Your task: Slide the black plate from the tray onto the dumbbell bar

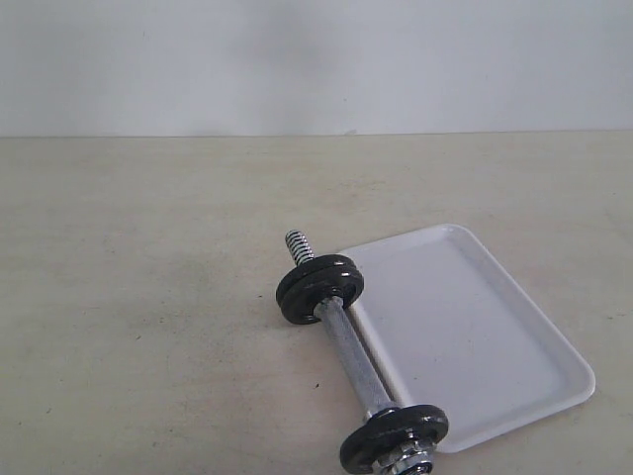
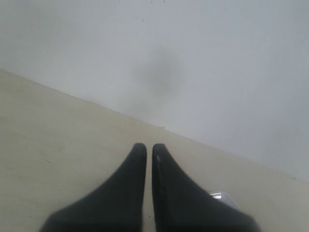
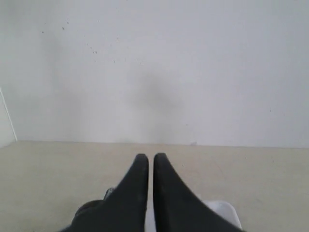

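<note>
The black plate (image 1: 319, 287) sits on the far end of the dumbbell bar (image 1: 348, 351); the bar lies on the tabletop (image 1: 148, 297) just beside the tray (image 1: 554, 366); the left claw (image 2: 149, 147) and the right claw (image 3: 150, 157) are both pressed almost together.

Probably a lab test bench: a plain beige worktop (image 1: 148, 297) whose far edge meets a blank white wall (image 1: 297, 59).
</note>
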You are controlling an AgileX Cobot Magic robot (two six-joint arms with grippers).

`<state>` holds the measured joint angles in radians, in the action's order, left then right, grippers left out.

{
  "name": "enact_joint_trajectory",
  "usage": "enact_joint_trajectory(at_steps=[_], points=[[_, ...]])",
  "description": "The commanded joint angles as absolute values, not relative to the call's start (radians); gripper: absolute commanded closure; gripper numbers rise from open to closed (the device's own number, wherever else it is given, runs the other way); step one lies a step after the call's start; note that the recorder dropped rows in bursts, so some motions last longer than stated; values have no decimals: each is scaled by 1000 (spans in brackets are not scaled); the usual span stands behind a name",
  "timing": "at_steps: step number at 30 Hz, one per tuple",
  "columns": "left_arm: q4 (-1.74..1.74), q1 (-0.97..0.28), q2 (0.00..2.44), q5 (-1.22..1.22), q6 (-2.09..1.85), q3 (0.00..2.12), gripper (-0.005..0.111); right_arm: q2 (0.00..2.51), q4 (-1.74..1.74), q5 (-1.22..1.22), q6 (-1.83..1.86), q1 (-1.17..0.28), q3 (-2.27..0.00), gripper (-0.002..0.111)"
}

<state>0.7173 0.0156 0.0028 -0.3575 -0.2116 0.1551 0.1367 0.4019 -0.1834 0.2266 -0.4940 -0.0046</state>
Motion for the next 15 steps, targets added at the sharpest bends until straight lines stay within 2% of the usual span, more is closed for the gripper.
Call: enact_joint_trajectory(at_steps=[1, 7, 15], points=[[721, 42, 0, -362, -219, 150, 102, 65, 402, -177, 252, -416, 0, 106], [721, 50, 0, -362, -219, 150, 102, 0, 399, 162, 405, -257, 0, 106], [721, 50, 0, -362, -219, 150, 102, 0, 399, 202, 489, -18, 0, 106]])
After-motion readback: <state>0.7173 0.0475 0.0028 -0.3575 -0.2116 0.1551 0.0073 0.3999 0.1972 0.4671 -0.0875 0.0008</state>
